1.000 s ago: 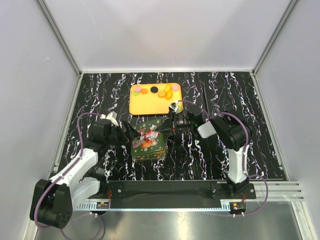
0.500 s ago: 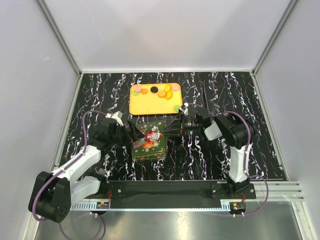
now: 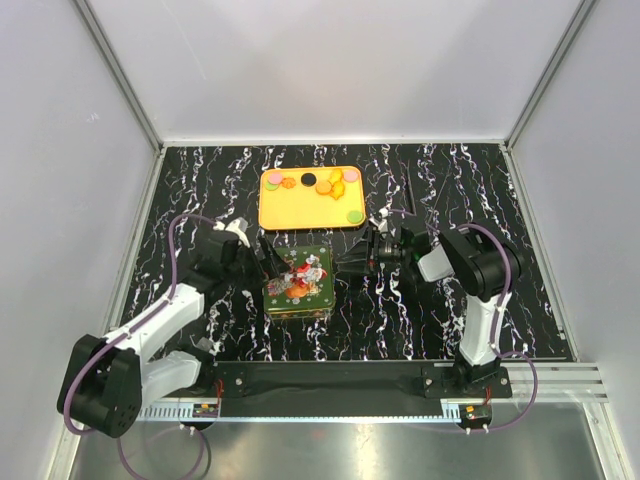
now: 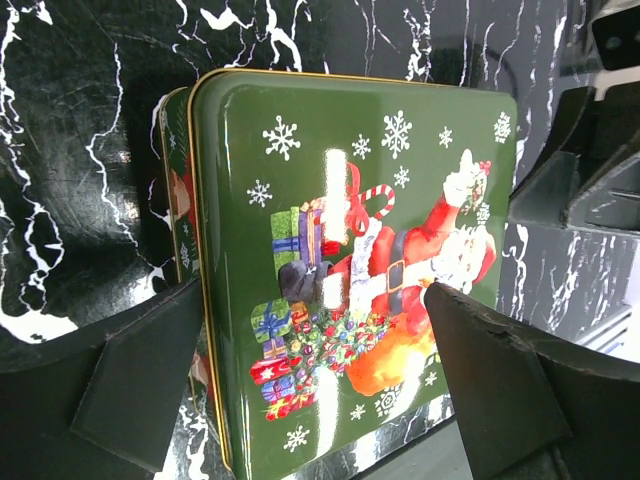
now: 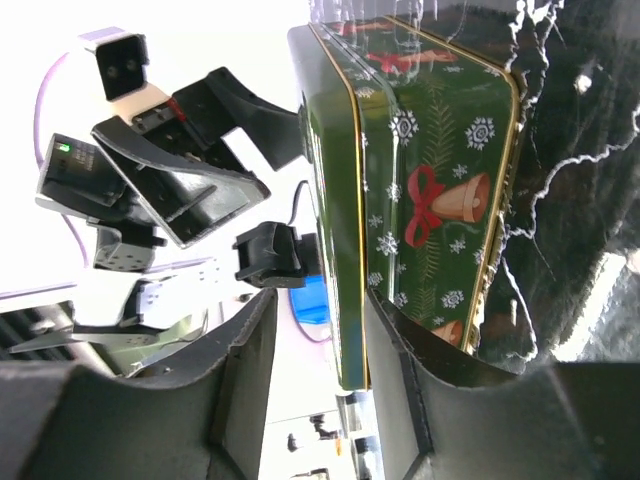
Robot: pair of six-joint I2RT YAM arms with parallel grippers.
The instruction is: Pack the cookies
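Note:
The cookies (image 3: 335, 187) are small round discs, mostly orange with a black, pink and green one, lying on the orange tray (image 3: 290, 210). The green Christmas tin (image 3: 297, 283) stands in front of the tray with its Santa lid (image 4: 360, 270) on. My left gripper (image 3: 268, 262) is open at the tin's left side, and in the left wrist view (image 4: 320, 400) its fingers stand wide on either side of the lid's left edge. My right gripper (image 3: 352, 263) is open at the tin's right side. In the right wrist view (image 5: 325, 400) the tin's edge (image 5: 345, 300) reaches between its fingers.
The black marbled table (image 3: 450, 320) is walled by white panels on three sides. The orange tray lies just behind the tin. The arms' mounting rail (image 3: 340, 380) runs along the near edge.
My right gripper has drawn back to the right, off the tin's top to its right side. My left gripper has moved in closer to the tin's left side. The tin now sits flat with its lid level.

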